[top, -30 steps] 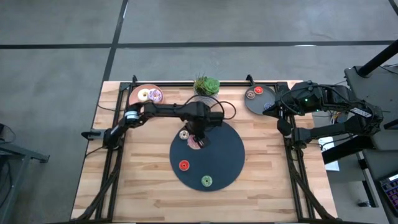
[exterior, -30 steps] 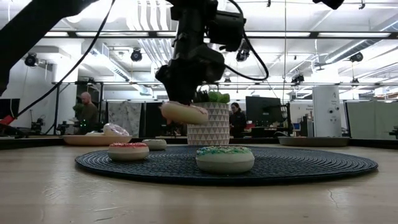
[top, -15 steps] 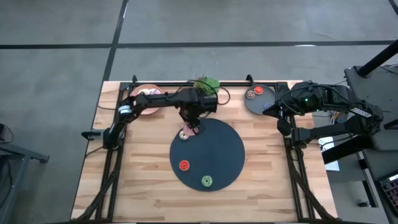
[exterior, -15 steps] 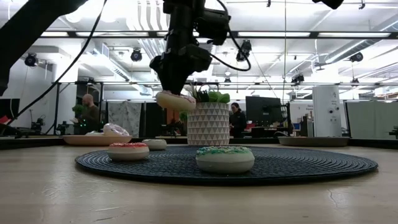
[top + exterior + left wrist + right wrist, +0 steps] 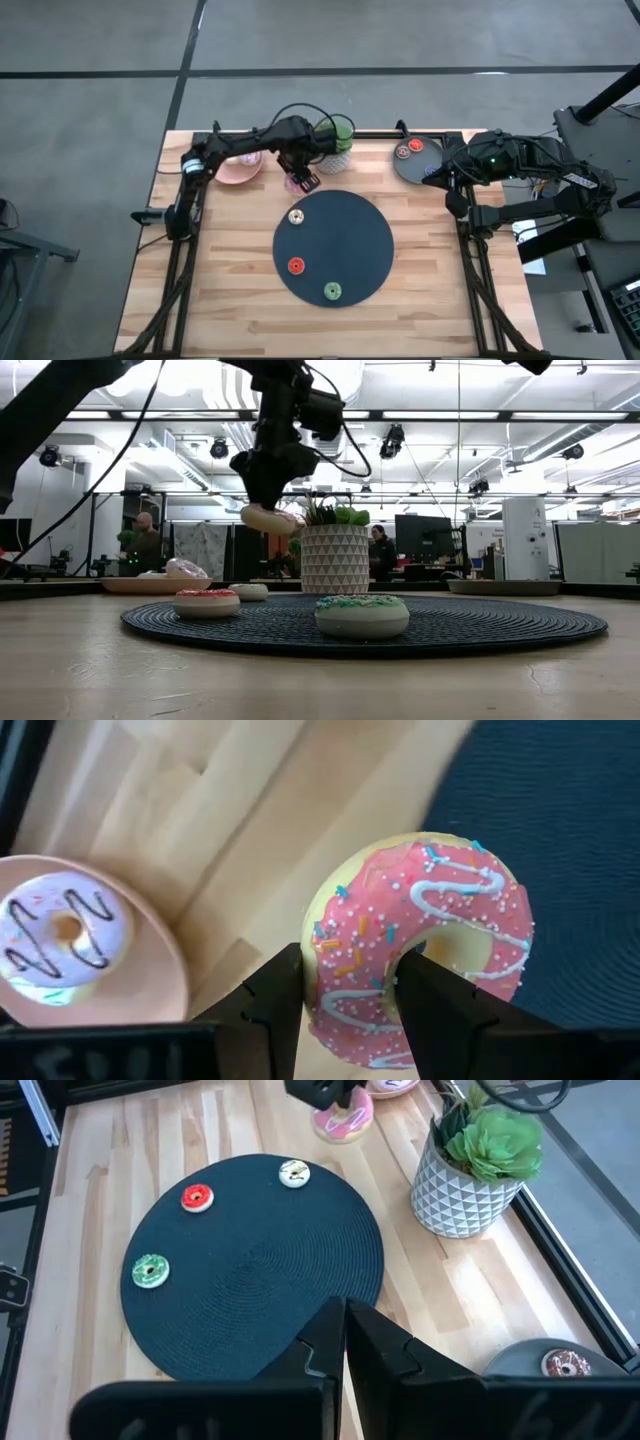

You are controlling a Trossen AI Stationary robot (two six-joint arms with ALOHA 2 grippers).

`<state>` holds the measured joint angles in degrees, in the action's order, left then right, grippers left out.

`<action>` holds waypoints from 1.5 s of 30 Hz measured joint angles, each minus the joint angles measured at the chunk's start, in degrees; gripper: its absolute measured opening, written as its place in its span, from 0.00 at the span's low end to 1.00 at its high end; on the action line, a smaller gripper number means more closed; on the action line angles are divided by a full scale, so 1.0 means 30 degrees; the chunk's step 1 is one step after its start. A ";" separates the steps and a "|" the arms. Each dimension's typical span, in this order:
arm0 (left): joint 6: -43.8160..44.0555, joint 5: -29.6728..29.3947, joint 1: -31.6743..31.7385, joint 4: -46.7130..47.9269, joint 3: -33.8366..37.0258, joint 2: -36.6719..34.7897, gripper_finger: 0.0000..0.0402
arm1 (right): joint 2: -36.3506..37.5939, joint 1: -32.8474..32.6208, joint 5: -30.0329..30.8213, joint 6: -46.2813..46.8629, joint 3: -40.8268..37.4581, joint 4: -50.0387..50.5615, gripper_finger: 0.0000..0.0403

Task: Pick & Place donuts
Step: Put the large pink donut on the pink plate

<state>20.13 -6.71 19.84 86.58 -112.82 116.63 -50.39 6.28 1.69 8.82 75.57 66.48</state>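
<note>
Pink frosted donut (image 5: 420,955) pinched in left gripper (image 5: 345,1010), airborne near pink plate (image 5: 165,970) holding purple-white donut (image 5: 60,935); three small donuts (image 5: 296,216) left on dark mat (image 5: 350,240); right gripper (image 5: 345,1342) shut, empty, parked.

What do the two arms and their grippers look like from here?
Both arms are dark, slim and jointed. The left arm carries a looping black cable and a pale band near its base; its gripper has two flat, angular black fingers. The right arm shows a small green light and bundled cables; its gripper has the same black angular fingers.
</note>
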 joint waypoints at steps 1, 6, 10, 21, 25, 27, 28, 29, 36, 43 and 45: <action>-0.0127 -0.0055 0.0162 0.0003 0.0155 -0.0117 0.32 | 0.0000 0.0000 0.0000 0.0000 0.0000 -0.0007 0.02; -0.0574 -0.0339 0.0947 -0.0232 0.1482 -0.0713 0.32 | 0.0000 -0.0005 0.0000 0.0027 0.0000 -0.0211 0.02; -0.0722 -0.0703 0.1532 -0.0785 0.3208 -0.1781 0.32 | 0.0000 -0.0002 0.0000 0.0058 0.0000 -0.0642 0.02; -0.0381 -0.0766 0.3246 -0.4608 1.0277 -0.6985 0.32 | 0.0000 -0.0003 0.0533 0.0037 0.0000 -0.0998 0.02; -0.0146 -0.0789 0.3928 -0.5371 1.2577 -0.8703 0.32 | 0.0000 0.0000 0.0865 0.0069 0.0000 -0.1009 0.02; -0.0099 -0.0797 0.4270 -0.5621 1.3450 -0.9414 0.32 | 0.0000 -0.0006 0.0954 0.0072 0.0000 -0.1026 0.02; -0.0099 -0.0797 0.4422 -0.5748 1.3926 -0.9733 0.32 | 0.0000 -0.0005 0.0967 0.0066 0.0000 -0.1058 0.02; -0.0092 -0.0797 0.4557 -0.5990 1.4298 -0.9991 0.32 | 0.0000 0.0000 0.0990 0.0066 0.0000 -0.1123 0.02; -0.0048 -0.0959 0.5641 -0.7399 1.6063 -1.1264 0.32 | -0.0045 0.0000 0.1013 0.0066 0.0000 -0.1854 0.02; -0.0697 -0.2576 0.6845 -0.7761 1.6167 -1.1354 0.32 | -0.0503 -0.0003 0.1013 0.0096 0.0000 -0.1979 0.02; -0.0738 -0.2960 0.7215 -0.7743 1.6155 -1.1354 0.32 | -0.0729 -0.0004 0.1013 0.0190 0.0000 -0.1971 0.02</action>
<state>17.92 -15.59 41.48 63.35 -64.36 82.56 -52.58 6.27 4.73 9.39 75.57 60.57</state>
